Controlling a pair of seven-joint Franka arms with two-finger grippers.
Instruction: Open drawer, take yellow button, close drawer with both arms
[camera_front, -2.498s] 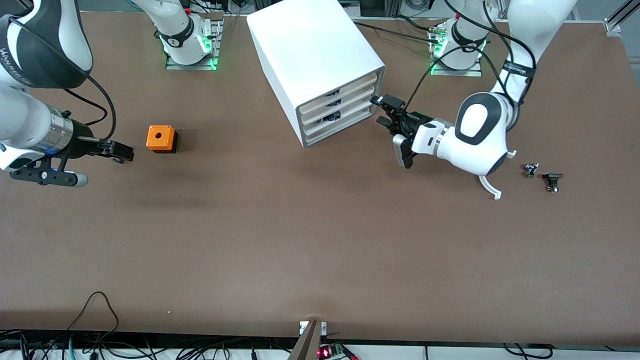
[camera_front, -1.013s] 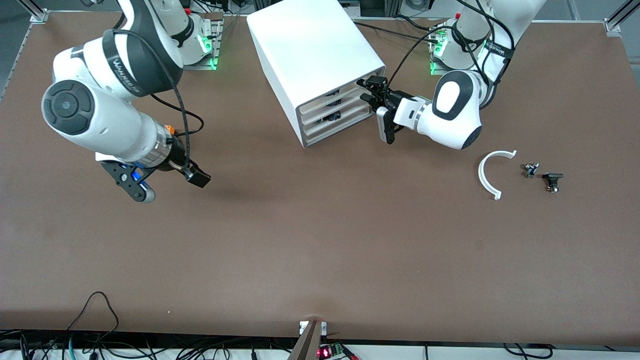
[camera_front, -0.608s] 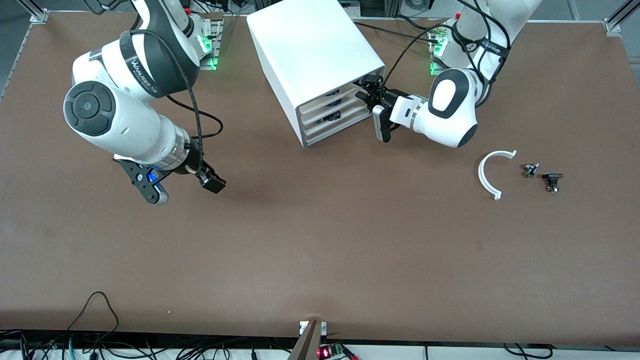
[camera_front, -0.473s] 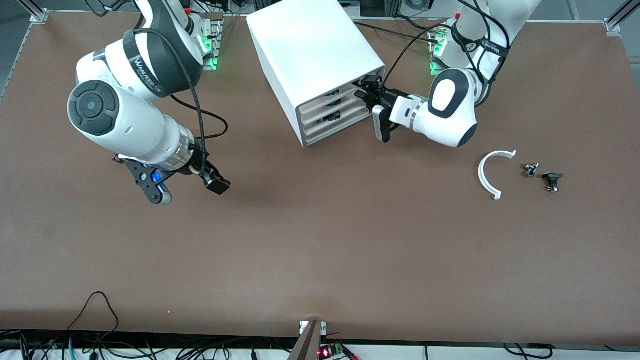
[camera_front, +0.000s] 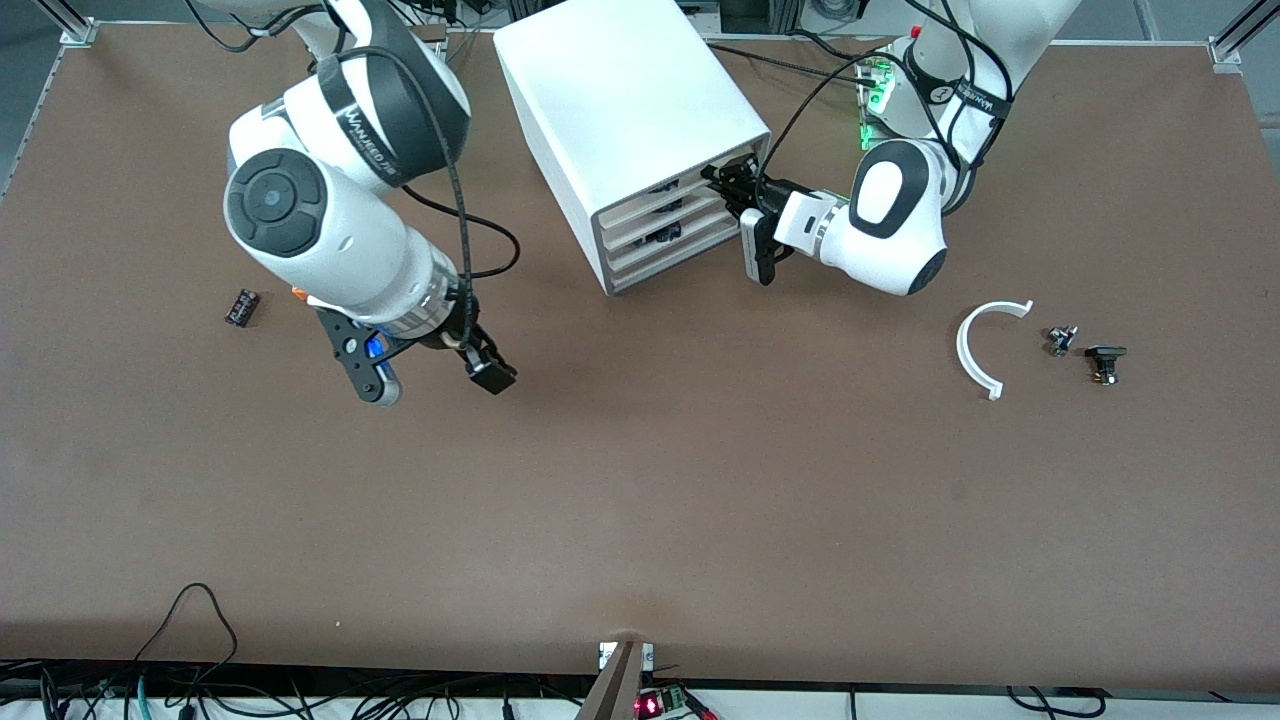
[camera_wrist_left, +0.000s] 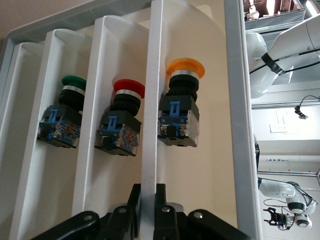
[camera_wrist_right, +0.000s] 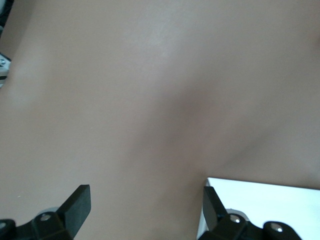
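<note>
— Underneath everything? 
— Wide brown matte surface (camera_front: 700, 500), with cables tangled along the bottom edge of the front frame.

— And at top centre? 
— Big smooth white box cabinet (camera_front: 620, 90), set at an angle, with four shallow cream-fronted trays stacked in its face.

— Arms? 
— Glossy white, black at the joints. Left arm bent low, reaching level into the cabinet face. Right arm folded at mid-height, with its wrist tipped down.

— Left hand (camera_wrist_left: 146, 197)? 
— Pinched narrow on the front lip of the drawer (camera_wrist_left: 150, 100), the uppermost one.

— Right hand (camera_front: 492, 378)? 
— Spread wide, holding nothing, hanging over bare surface.

— The button (camera_wrist_left: 180, 107)? 
— Inside that top drawer: rounded orange-yellow cap on a black-and-blue body. Similar red button (camera_wrist_left: 122, 120) and green button (camera_wrist_left: 67, 120) in the trays beneath.

— Loose bits? 
— White curved strip (camera_front: 985, 345) and two small dark parts (camera_front: 1062, 340) (camera_front: 1104, 362) toward the left arm's end. Tiny black component (camera_front: 241, 306) toward the right arm's end.
</note>
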